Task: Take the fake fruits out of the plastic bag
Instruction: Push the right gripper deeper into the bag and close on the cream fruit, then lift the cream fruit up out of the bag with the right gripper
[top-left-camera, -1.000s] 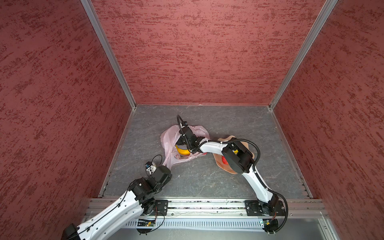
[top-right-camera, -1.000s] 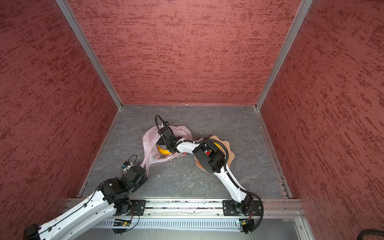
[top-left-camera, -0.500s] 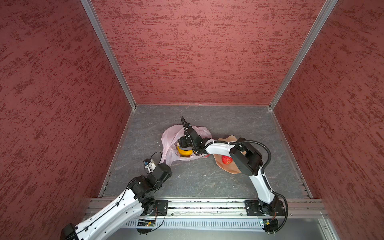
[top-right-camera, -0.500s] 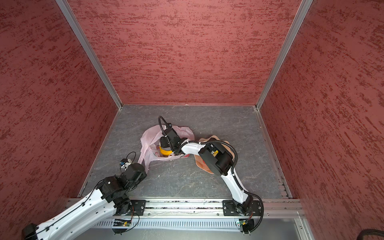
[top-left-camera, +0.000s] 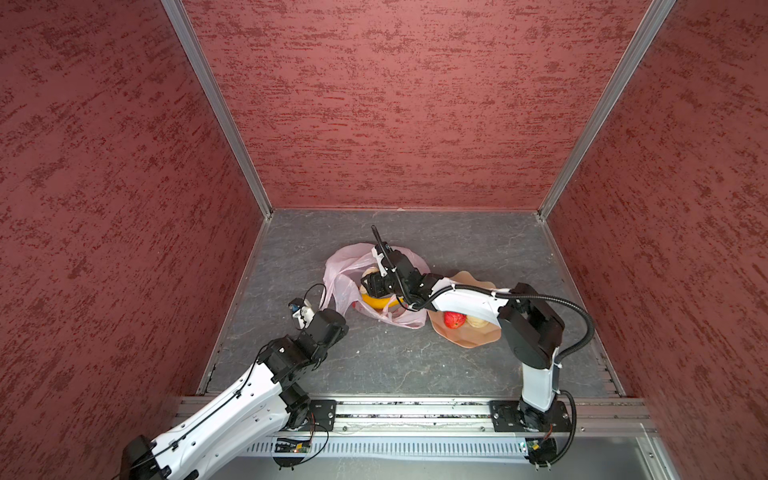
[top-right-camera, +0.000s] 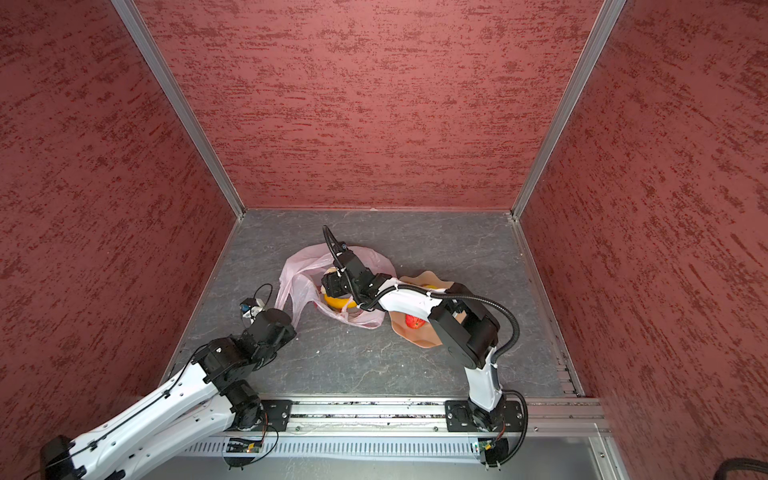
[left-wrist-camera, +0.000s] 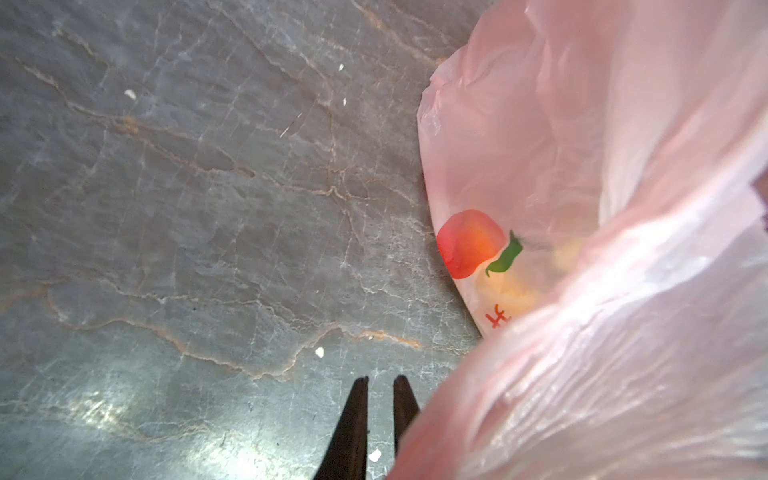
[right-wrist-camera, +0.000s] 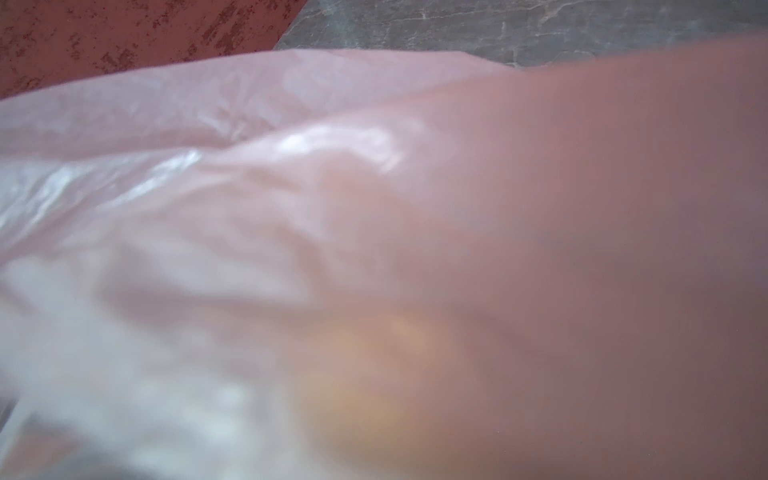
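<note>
Two fake fruits (top-left-camera: 454, 320), red and beige, show in the bowl (top-left-camera: 465, 344). A yellow fruit (top-left-camera: 376, 302) and a beige lump (top-left-camera: 370, 274) remain in the plastic bag (top-left-camera: 345, 266) on the tabletop (top-left-camera: 415, 365). Left jaws are by its handle, nothing between their tips. Right jaws, inside it, cannot be judged.

Left tool (left-wrist-camera: 380, 380) nearly closed; right arm (top-left-camera: 461, 301) stretched leftward.

Soft, even light in both top views; sharp focus, faint shadows only. Wall edges (top-left-camera: 216, 104) splayed by wide lens. Left wrist: white glare on desk (left-wrist-camera: 232, 453), plastic bag (left-wrist-camera: 623, 374) soft up close. Right wrist: near-total blur, washed pink.
</note>
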